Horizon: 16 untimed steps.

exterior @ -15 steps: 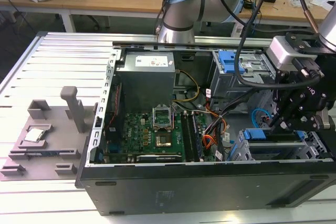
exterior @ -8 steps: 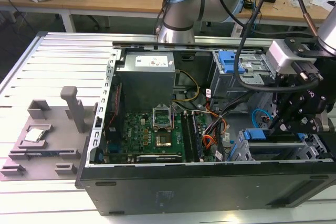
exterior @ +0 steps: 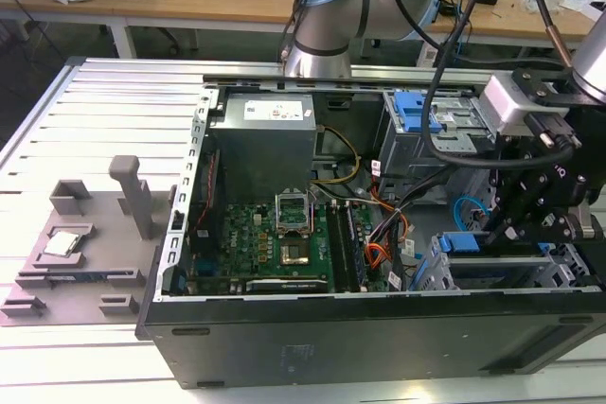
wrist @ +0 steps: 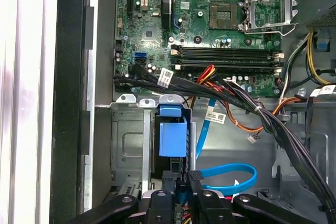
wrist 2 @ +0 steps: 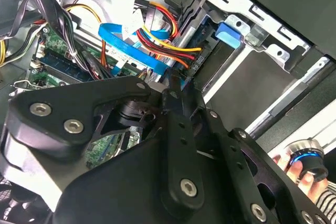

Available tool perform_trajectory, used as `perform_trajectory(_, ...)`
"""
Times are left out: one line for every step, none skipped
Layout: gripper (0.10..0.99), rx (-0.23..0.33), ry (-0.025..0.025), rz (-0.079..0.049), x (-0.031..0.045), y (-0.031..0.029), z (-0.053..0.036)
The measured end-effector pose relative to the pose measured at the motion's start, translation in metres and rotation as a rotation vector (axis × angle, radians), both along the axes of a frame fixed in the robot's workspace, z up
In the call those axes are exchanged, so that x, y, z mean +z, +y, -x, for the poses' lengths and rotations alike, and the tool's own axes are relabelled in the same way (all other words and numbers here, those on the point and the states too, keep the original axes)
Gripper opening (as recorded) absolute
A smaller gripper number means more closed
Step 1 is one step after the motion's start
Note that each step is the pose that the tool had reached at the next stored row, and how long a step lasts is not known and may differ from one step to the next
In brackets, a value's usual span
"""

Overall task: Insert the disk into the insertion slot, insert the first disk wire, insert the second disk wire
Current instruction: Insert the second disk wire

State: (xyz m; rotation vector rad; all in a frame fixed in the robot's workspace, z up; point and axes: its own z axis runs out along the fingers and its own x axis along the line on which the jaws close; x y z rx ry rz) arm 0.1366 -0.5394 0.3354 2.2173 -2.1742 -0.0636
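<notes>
The disk sits inside the insertion slot [exterior: 445, 276], a silver-grey perforated cage at the case's front corner on the exterior view's right. Its bright blue carrier handle [wrist: 172, 139] [exterior: 471, 242] sticks out of the cage [wrist: 128, 140]. My gripper [wrist: 181, 182] [exterior: 500, 234] hangs right at the handle end of the disk. Its fingers are nearly together with a bit of blue plug between them. A blue flat wire [wrist: 231, 178] [wrist 2: 131, 51] loops away from that plug. A red, yellow and orange wire bundle [wrist 2: 168, 43] runs beside my fingertips [wrist 2: 173, 85] toward the cage.
The open computer case holds a green motherboard [exterior: 275, 243], a grey power supply [exterior: 265, 134] and a taller bay with a blue latch [exterior: 417, 111]. A black cable bundle [wrist: 210, 85] crosses above the cage. A hand [wrist 2: 302, 177] holds a round knob outside the case. A grey fixture [exterior: 85, 234] lies at the exterior view's left.
</notes>
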Motion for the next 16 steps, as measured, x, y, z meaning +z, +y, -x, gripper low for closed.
perform_trajectory(0.235,0.000,0.0000,-0.001,0.0016,0.0000,0.0000)
perform_trajectory(0.235,0.000,0.0000,-0.001,0.0047,-0.0001,0.0000)
perform_trajectory(0.235,0.000,0.0000,0.001,0.0092,0.0000,0.0000)
perform_trajectory(0.235,0.000,0.0000,0.000,0.0138,0.0000,0.0000)
perform_trajectory(0.235,0.000,0.0000,0.001,0.0186,0.0000,0.0000)
perform_trajectory(0.235,0.000,0.0000,0.001,0.0223,0.0000,0.0000)
perform_trajectory(0.235,0.000,0.0000,0.000,0.0245,0.0000,0.0000)
perform_trajectory(0.235,0.000,0.0000,0.001,0.0258,0.0000,0.0000)
perform_trajectory(0.235,0.000,0.0000,0.001,0.0270,0.0000,0.0000)
perform_trajectory(0.235,0.000,0.0000,0.001,0.0279,0.0000,0.0000)
perform_trajectory(0.235,0.000,0.0000,0.001,0.0286,0.0000,0.0000)
perform_trajectory(0.235,0.000,0.0001,0.001,0.0295,0.0000,0.0000)
perform_trajectory(0.235,0.000,0.0000,0.001,0.0301,0.0001,0.0000)
perform_trajectory(0.235,0.000,0.0000,0.001,0.0305,0.0004,0.0000)
perform_trajectory(0.235,0.000,0.0001,0.001,0.0308,0.0006,0.0000)
perform_trajectory(0.224,0.000,0.0000,0.001,0.0314,0.0010,0.0000)
